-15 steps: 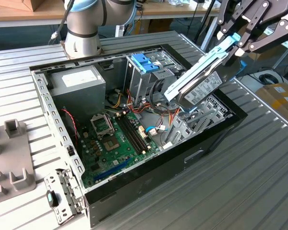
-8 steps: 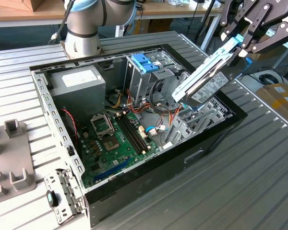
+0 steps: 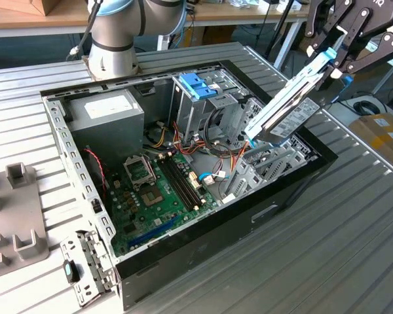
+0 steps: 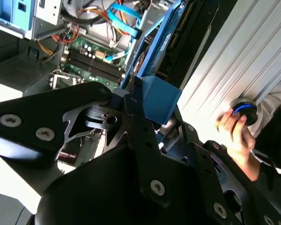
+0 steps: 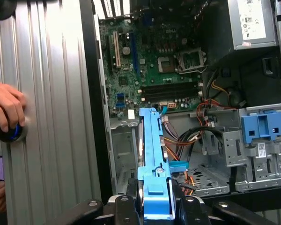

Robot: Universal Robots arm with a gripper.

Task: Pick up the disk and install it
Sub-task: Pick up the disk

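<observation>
The disk (image 3: pixel 289 112), a silver drive with a white label and a blue frame, hangs tilted above the side of the open computer case (image 3: pixel 295 190) at the exterior view's right. My gripper (image 3: pixel 332 60) is shut on the blue tab at its upper end. The disk's lower end dips toward the metal bay (image 3: pixel 265 163) inside the case. In the first wrist view the blue frame (image 5: pixel 152 154) runs edge-on from the gripper (image 5: pixel 154 208) toward the motherboard. The second wrist view shows the blue tab (image 4: pixel 155 99) clamped between black fingers (image 4: pixel 131 105).
Inside the case are a grey power supply (image 3: pixel 108 111), a drive cage with a blue latch (image 3: pixel 196 85), the motherboard (image 3: pixel 158 190) and loose cables (image 3: pixel 213 154). A person's hand (image 5: pixel 5 108) rests on a round knob on the ribbed table. A grey fixture (image 3: pixel 13 216) sits at the exterior view's left.
</observation>
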